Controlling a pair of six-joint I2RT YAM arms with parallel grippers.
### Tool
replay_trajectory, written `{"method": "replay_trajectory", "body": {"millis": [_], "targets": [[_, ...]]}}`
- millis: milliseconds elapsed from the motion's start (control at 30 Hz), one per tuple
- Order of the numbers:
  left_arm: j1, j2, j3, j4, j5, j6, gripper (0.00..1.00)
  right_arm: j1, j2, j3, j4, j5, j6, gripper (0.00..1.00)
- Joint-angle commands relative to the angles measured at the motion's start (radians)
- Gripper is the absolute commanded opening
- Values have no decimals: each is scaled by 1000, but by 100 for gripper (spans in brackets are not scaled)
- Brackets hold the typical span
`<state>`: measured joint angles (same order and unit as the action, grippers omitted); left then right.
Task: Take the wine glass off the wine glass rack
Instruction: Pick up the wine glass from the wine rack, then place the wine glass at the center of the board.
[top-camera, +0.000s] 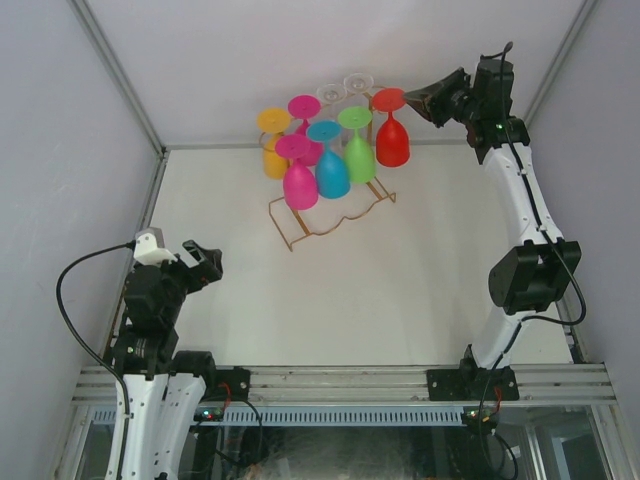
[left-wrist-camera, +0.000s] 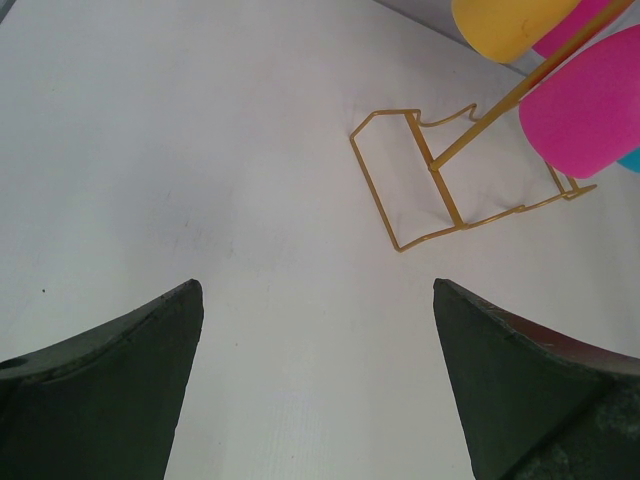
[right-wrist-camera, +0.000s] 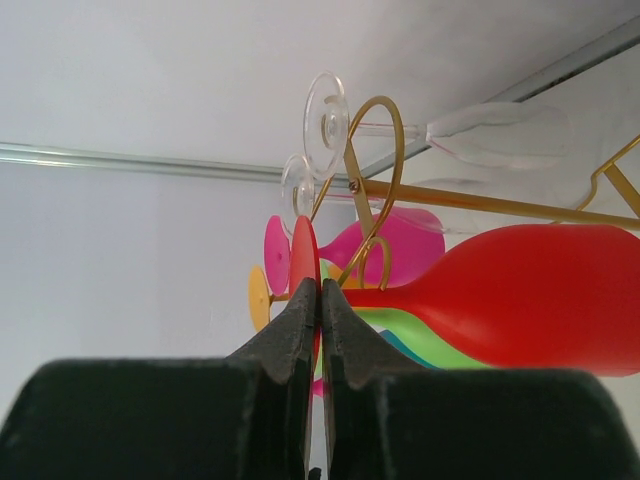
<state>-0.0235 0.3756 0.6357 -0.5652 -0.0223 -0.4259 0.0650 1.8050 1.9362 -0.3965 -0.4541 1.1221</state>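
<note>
The gold wire wine glass rack stands at the back of the table with several coloured glasses hanging upside down from its top rails. A red wine glass hangs at the rack's right end. My right gripper is shut on the edge of its round foot. In the right wrist view the red bowl stretches to the right, its stem beside a curled gold loop; the right gripper pinches the foot. My left gripper sits open well above the table at the near left, nothing between its fingers.
Magenta, blue, green and yellow glasses hang close to the left of the red one. Two clear glasses hang behind. The back wall and its metal frame lie just behind the rack.
</note>
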Motion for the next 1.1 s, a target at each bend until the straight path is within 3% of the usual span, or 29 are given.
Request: {"method": "replay_trajectory", "body": {"millis": [0,500,900,1067], "targets": [[8,7,-1,18,5,1,100,-4,-43,4,35,-4,-11,0],[8,9,-1,21,8,1,100,-12,-152,-132,112,-39,-19,0],[8,12,-3,25,4,-2,100,-16,-558,-622,263,-32,-127,0],[10,-22,-43,96,95,23,100,4,-757,-866,291,-82,-163,0]]}}
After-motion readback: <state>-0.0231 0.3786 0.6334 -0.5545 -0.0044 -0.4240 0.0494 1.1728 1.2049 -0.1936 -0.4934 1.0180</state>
